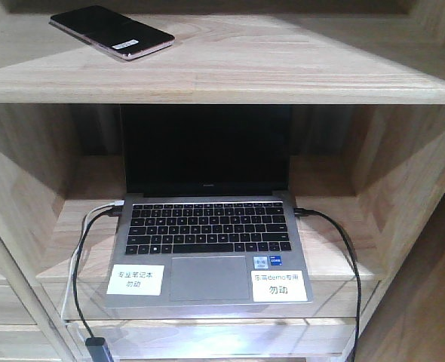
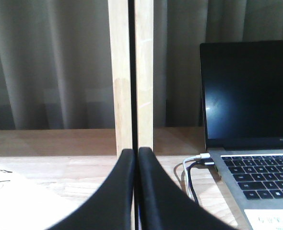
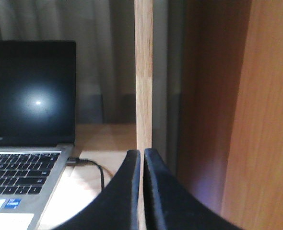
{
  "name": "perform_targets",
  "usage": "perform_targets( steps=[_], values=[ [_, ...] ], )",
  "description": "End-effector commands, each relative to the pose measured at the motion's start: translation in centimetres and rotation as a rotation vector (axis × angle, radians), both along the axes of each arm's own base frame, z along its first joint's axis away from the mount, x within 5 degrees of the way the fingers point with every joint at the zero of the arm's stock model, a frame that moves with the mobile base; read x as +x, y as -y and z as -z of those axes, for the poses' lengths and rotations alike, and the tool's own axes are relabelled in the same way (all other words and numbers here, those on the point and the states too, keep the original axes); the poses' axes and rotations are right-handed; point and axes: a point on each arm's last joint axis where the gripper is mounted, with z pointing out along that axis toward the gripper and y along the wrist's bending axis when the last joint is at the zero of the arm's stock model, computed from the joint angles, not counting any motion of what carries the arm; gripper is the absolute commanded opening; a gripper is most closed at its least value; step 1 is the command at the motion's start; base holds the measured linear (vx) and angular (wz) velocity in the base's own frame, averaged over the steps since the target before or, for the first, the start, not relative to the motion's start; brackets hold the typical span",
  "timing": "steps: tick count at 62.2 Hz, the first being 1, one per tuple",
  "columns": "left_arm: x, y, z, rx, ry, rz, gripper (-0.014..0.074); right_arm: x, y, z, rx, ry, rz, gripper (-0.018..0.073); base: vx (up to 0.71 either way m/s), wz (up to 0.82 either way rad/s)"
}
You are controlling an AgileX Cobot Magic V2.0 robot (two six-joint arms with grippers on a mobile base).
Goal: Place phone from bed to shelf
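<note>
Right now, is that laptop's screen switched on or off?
It looks off. The laptop stands open on the shelf, its screen black in every view, showing only a reflected light spot.

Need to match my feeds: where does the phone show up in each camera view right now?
Front view: the phone lies at upper left, on the top board of the shelf, above the laptop.
Left wrist view: not in it.
Right wrist view: not in it.
Shared landmark: the open laptop, centre in the front view, right edge in the left wrist view, left edge in the right wrist view.
</note>
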Motion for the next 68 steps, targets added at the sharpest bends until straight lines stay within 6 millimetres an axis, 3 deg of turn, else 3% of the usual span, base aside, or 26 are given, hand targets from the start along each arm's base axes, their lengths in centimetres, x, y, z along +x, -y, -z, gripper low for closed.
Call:
perform_targets(
  steps=[1, 68],
  values=[
    [-0.2, 0.01, -1.53, -0.016, 0.103, 0.002, 0.0001, -0.06, 0.09, -0.43, -0.027, 0.081, 0.012, -0.0005, 0.0, 0.0],
    [-0.2, 0.01, -1.53, -0.016, 0.103, 0.002, 0.0001, -0.06, 0.09, -0.43, -0.026, 0.081, 0.012, -0.0005, 0.0, 0.0]
  ],
)
